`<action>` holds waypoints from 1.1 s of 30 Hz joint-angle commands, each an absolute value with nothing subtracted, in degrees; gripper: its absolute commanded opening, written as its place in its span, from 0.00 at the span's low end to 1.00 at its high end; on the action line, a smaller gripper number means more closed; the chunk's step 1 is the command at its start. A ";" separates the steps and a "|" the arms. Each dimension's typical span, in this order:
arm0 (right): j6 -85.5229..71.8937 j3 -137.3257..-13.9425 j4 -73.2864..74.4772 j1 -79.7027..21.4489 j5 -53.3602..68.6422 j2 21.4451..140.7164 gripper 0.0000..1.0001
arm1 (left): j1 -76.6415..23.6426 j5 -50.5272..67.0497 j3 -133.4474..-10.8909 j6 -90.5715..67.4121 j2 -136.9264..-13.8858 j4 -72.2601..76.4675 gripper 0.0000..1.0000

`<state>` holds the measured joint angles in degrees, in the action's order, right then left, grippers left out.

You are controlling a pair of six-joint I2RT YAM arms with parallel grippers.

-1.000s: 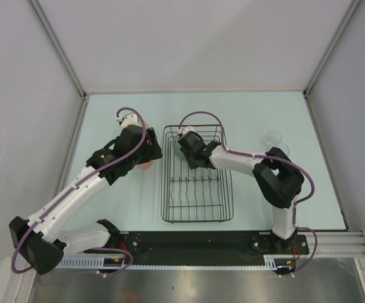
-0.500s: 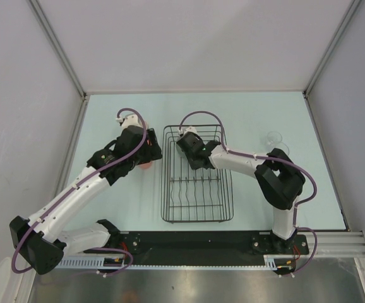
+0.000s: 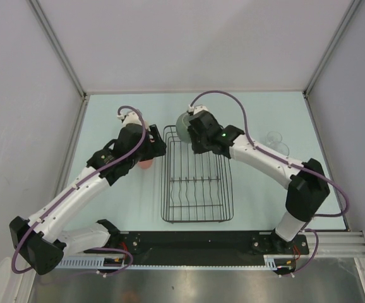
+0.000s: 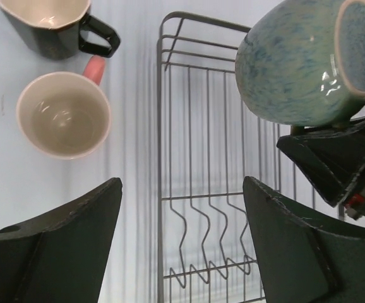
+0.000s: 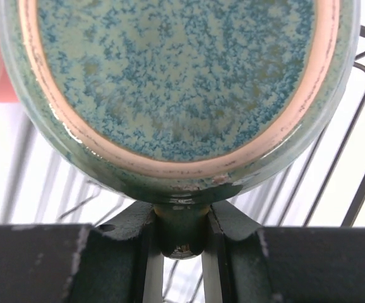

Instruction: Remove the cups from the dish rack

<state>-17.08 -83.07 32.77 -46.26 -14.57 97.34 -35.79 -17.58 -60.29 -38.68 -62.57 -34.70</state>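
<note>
A moment ago my right tool (image 5: 179, 237) was low inside the dish rack (image 3: 197, 220). Now it is up, clenched on the green cup (image 3: 184, 124), which hangs tipped over the rack's far left corner. I think no cups are left in the rack. My left tool (image 4: 179, 243) is open and holds nothing, above the pink mug (image 4: 62, 113) and black cup (image 4: 50, 22) on the table (image 4: 132, 158), left of the rack. I think the green cup goes down next

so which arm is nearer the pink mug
Left. The left fingers hover open just beside the pink mug; the right fingers hold the green cup over the rack's far end.
</note>
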 commanded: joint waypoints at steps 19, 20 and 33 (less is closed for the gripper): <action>-50.33 -55.47 -23.42 -24.80 43.50 69.97 0.00 | -27.51 22.58 -46.93 -54.49 -60.72 19.39 0.85; -51.67 -54.68 -25.29 -24.35 44.46 69.70 0.00 | -27.42 23.37 -46.85 -55.10 -60.91 21.08 0.85; -70.22 -43.95 -49.90 -21.18 47.46 69.34 0.00 | -27.16 27.16 -39.90 -68.90 -64.42 48.42 0.85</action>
